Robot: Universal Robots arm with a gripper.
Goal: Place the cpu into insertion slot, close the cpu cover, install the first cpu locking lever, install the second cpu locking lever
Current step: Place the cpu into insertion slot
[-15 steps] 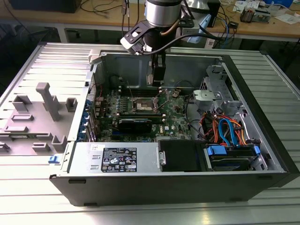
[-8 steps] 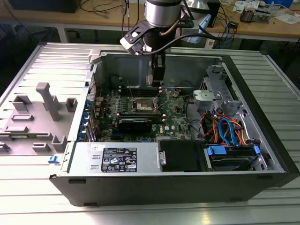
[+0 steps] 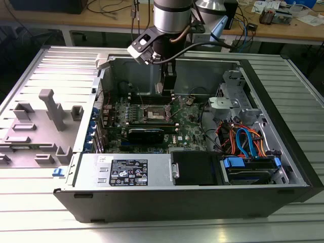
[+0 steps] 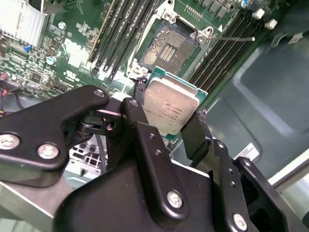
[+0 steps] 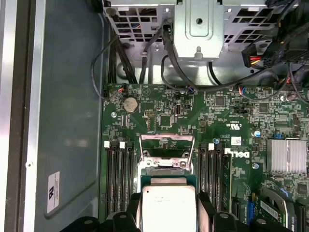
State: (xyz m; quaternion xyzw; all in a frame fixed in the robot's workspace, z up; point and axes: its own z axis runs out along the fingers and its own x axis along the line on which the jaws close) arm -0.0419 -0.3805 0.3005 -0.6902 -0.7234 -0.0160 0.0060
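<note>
Nearest the camera in the exterior view is the labelled power supply [image 3: 130, 171] along the near wall of the open computer case [image 3: 273, 109]. Beyond it lies the green motherboard [image 3: 185, 132], and the gripper [image 3: 163, 90] hangs from the arm just above the board's far side. The insertion slot [image 3: 153, 115] sits on the board close below and in front of the gripper.

In the second wrist view, the black fingers [image 4: 192, 133] are about half open and pinch the cpu [image 4: 170, 104] by two opposite edges. Its silver-grey top faces the camera. The chip is held in the air, tilted, clear of the slot behind it. The slot's bare contact field is exposed. A thin locking lever [image 4: 232, 37] sticks out from one corner. Memory slots [image 4: 113, 36] run along both sides.

In the first wrist view, the chip sits between the fingers, over the near edge of the slot. The cpu cover [image 5: 166, 139] looks raised at the slot's far edge. A round battery [image 5: 129, 104] and a finned heatsink [image 5: 285, 155] lie farther off on the board.
</note>
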